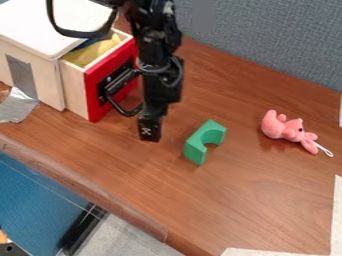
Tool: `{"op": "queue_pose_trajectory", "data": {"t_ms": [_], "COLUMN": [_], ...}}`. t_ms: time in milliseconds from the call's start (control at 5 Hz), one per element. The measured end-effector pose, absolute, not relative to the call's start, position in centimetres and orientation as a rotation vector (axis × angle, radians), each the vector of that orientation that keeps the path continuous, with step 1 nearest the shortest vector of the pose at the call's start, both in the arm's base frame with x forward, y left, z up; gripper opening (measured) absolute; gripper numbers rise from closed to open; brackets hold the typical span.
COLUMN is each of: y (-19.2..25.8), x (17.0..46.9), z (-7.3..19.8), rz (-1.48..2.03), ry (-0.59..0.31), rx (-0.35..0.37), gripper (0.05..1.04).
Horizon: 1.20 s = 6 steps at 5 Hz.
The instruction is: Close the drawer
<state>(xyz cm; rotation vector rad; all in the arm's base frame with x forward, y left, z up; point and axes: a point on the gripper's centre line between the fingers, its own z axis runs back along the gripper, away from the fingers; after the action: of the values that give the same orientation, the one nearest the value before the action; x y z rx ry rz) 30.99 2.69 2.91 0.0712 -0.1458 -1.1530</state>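
Brown wood-grain tabletop (254, 180) spreads out from the open wooden drawer with the red front (97, 75), and a grey fabric partition (267, 45) rises behind. Left of the drawer, a crumpled piece of silver tape (17, 106) lies by the pale wooden cabinet with the white top (40, 20). The drawer itself juts from that cabinet's right side, with something yellow (93, 52) inside and a black metal handle (113, 82) on its face. Just right of the drawer, the black robot arm (160, 75) hangs down, its black gripper (150, 131) low in front of the red face; whether it is clenched or released, I cannot tell. Farther right of the drawer come a green arch-shaped block (198, 145), then a pink plush toy (290, 129). Lining up for the push seems the step in hand; next calls for steady pressure on the drawer's front, straight towards the cabinet, until it seats flush
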Motion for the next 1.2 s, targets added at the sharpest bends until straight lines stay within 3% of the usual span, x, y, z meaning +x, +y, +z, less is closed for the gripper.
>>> {"op": "queue_pose_trajectory", "data": {"t_ms": [600,1200], "y": [7.3,8.6], "x": [30.0,30.0], "z": [2.9,3.0], "rz": [-1.054,-1.043], "ry": [-0.122,-0.120], "rx": [0.080,0.082], "gripper": [0.999,0.999]}}
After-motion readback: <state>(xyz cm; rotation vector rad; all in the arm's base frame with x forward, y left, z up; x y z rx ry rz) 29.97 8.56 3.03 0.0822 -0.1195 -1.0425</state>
